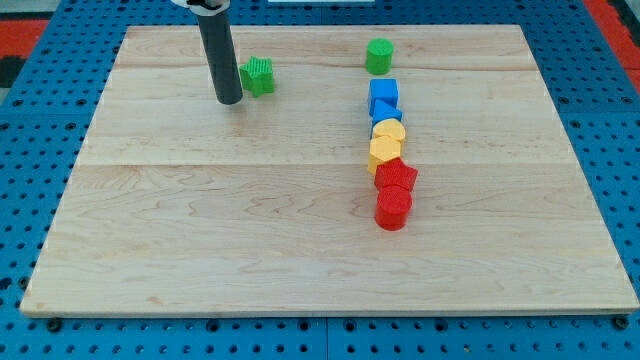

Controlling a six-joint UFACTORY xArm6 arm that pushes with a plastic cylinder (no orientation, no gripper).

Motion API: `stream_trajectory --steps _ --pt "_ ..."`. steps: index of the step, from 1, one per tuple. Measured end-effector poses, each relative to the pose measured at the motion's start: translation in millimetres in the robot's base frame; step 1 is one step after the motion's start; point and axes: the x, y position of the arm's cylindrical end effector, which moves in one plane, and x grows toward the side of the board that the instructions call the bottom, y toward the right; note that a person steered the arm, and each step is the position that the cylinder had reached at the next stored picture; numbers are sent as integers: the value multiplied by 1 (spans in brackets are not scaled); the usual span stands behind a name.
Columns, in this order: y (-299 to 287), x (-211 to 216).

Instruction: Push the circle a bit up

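**Risk: wrong circle, jammed column**

Board (200, 240) largest; rod holds nothing, my tip (229, 101) just left of green star (258, 76); green circle (379, 56) sits top, red circle (392, 210) ends touching column; pushing red upward likely shoves red star (396, 177) too.

1. Sitting near the wooden board's (200, 250) top-left corner: green star (258, 76).
2. Touching in a column right of centre, running downward: blue cube (383, 92), blue block (386, 111), upper yellow block (389, 132), lower yellow block (383, 154), red star (397, 177).
3. Surrounding the board: blue pegboard (40, 110).
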Motion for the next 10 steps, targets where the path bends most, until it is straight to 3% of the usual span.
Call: stream_trajectory --steps 2,3,6,7,8,9,10 --pt "53 20" --pt "94 -18" --pt "155 -43" --pt "200 -43" --pt "224 -76" --pt "179 -93" --pt "223 -85"
